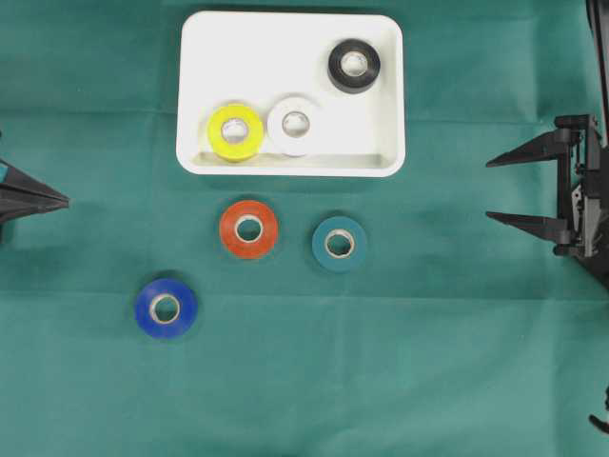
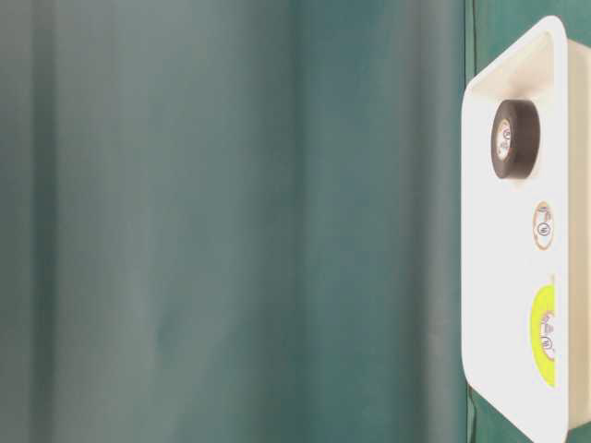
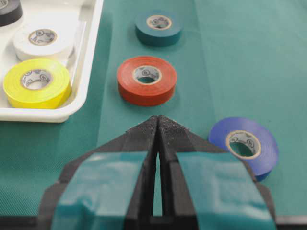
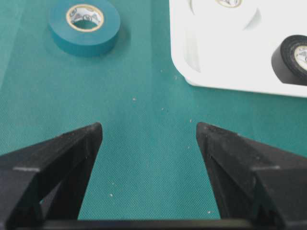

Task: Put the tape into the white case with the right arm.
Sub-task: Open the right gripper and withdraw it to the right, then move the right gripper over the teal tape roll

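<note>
From overhead, the white case [image 1: 290, 93] holds yellow [image 1: 235, 131], white [image 1: 295, 125] and black tape rolls [image 1: 354, 65]; orange [image 1: 248, 228], teal [image 1: 340, 244] and blue rolls [image 1: 166, 307] lie on the green cloth [image 1: 428, 362] nearer. The right gripper [image 1: 487, 189] stands at the right edge, jaws apart, empty.

Table-level: only the case's end shows.

Left wrist: the left gripper [image 3: 158, 125] is closed (tips together) before the orange roll.

Right wrist: spread fingers [image 4: 72, 143] frame bare cloth.

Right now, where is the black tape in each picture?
Overhead: black tape in the white case's top right corner.
Table-level: right edge, upper part, in the case.
Left wrist: top left corner.
Right wrist: right edge.
Shared landmark: the white case.
</note>
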